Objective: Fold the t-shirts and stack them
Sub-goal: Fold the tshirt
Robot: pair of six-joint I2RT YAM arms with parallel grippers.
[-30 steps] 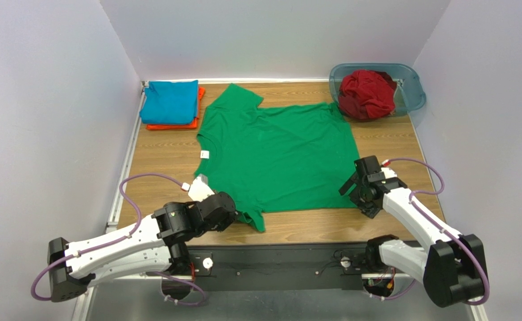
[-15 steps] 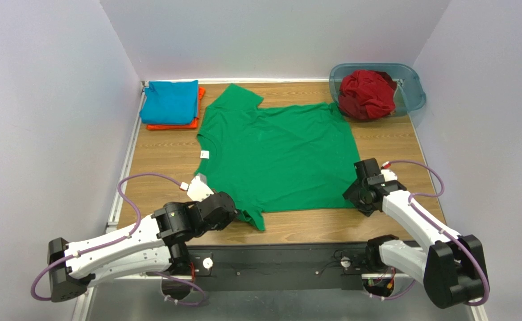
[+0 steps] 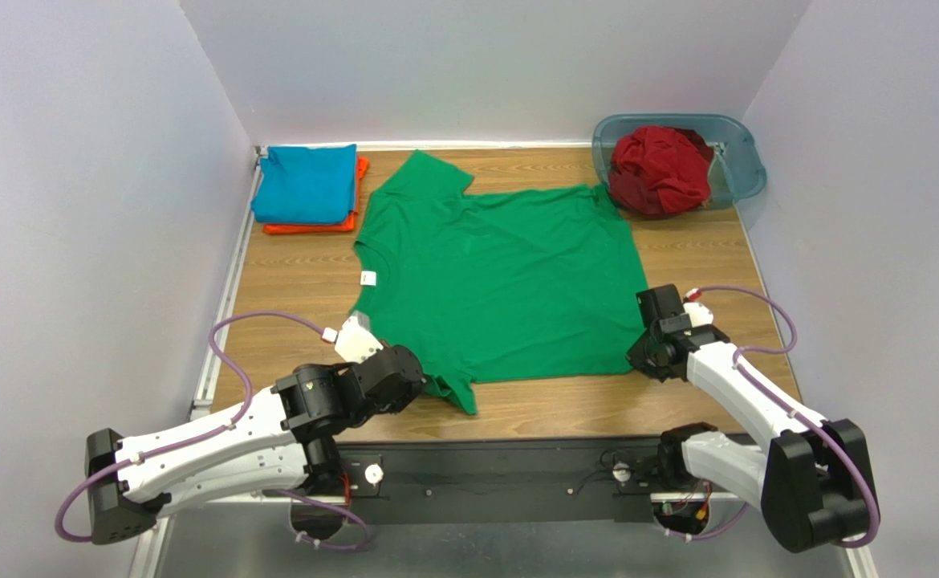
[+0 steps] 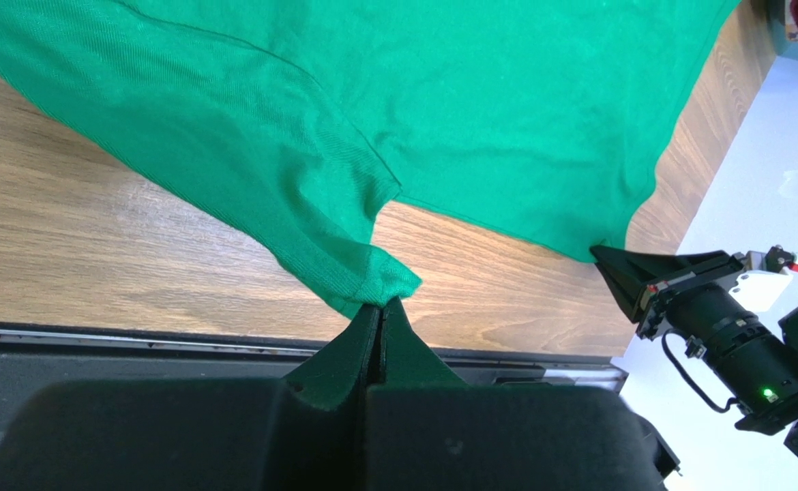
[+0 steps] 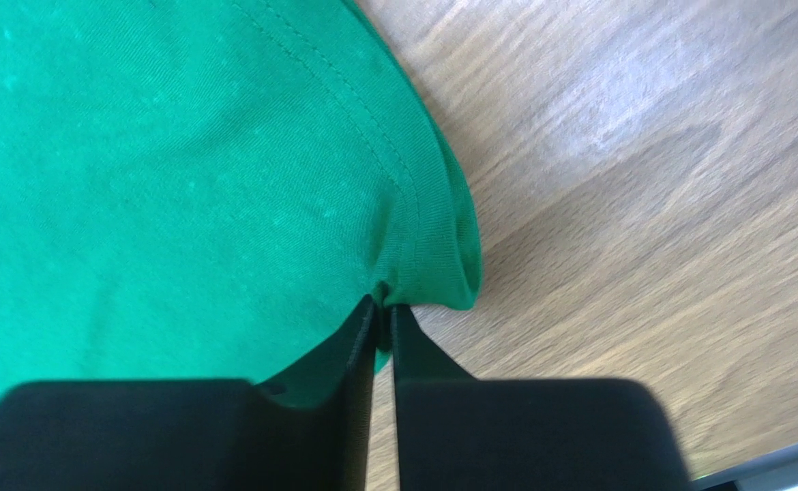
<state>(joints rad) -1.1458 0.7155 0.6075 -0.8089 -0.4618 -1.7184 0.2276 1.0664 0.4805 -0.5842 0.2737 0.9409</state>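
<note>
Green shirt [image 3: 499, 283] lies flat across mid counter [image 3: 288, 289], collar to the left. L pincer [image 4: 377, 312] is pressed closed on the near sleeve's tip. R pincer [image 5: 383, 307] is nipped nearly together on the shirt's near-right hem corner. Blue shirt [image 3: 306, 183] sits folded on orange shirt [image 3: 318, 225], far-left corner. Red shirt [image 3: 659, 169] is bunched in tub [image 3: 740, 151], far right.

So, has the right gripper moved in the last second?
Yes: the right gripper dropped slightly toward the table's near edge, jaws closing on the green t-shirt's corner.
</note>
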